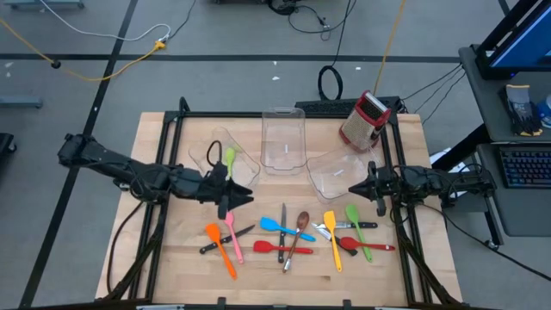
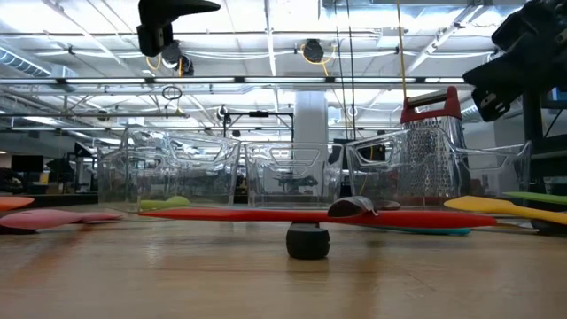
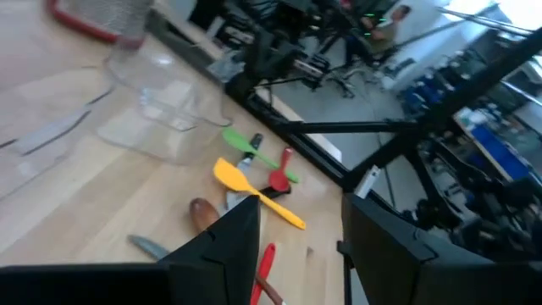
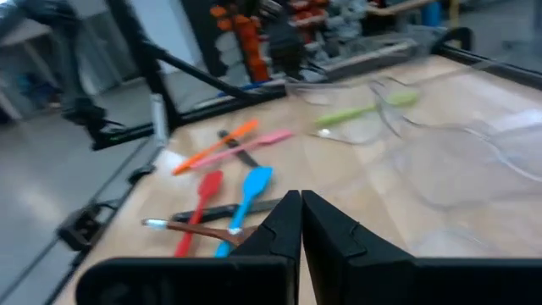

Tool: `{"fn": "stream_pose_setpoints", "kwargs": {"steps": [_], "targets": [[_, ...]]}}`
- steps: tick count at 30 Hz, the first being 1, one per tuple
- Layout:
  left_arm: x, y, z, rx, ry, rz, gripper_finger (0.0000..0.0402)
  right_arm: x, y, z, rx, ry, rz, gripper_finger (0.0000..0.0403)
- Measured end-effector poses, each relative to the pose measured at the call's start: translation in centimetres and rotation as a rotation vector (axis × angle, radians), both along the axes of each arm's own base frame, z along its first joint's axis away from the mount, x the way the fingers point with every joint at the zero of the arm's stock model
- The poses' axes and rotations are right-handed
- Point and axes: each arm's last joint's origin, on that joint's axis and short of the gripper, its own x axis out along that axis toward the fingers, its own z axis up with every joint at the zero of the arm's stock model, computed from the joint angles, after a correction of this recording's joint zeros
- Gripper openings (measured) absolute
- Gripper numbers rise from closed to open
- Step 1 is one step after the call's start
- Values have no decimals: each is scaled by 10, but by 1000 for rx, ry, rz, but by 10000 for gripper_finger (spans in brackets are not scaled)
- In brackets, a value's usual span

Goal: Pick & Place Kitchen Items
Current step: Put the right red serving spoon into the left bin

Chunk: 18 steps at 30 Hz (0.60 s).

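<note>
Several kitchen items lie flat on the wooden table near its front edge: an orange spatula (image 1: 220,250), a pink one (image 1: 232,238), a blue one (image 1: 277,226), a red one (image 1: 280,248), a brown spoon (image 1: 300,227), a yellow spatula (image 1: 332,238) and a green one (image 1: 356,229). Another green spatula (image 1: 230,161) lies in the left clear bin (image 1: 245,168). My left gripper (image 1: 241,198) (image 3: 301,246) hovers open beside that bin, above the table, with nothing between its fingers. My right gripper (image 1: 353,189) (image 4: 301,212) is shut and empty, held above the table by the right bin (image 1: 331,172).
A third clear bin (image 1: 282,138) stands at the middle back. The red-topped metal grater (image 1: 363,120) stands at the back right. Black-handled knives (image 1: 225,239) lie among the utensils. A black frame (image 1: 284,113) edges the table's back and sides.
</note>
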Motion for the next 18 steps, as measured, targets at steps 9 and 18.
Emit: {"fn": "stream_pose_setpoints", "kwargs": {"steps": [9, 18], "targets": [[-23, 2, -19, 87, -35, 31, 173, 3, 3, 6, -79, -65, 103, 1], [-61, 5, -26, 151, -137, -29, 173, 15, 6, 0, -86, 26, 160, 1]]}}
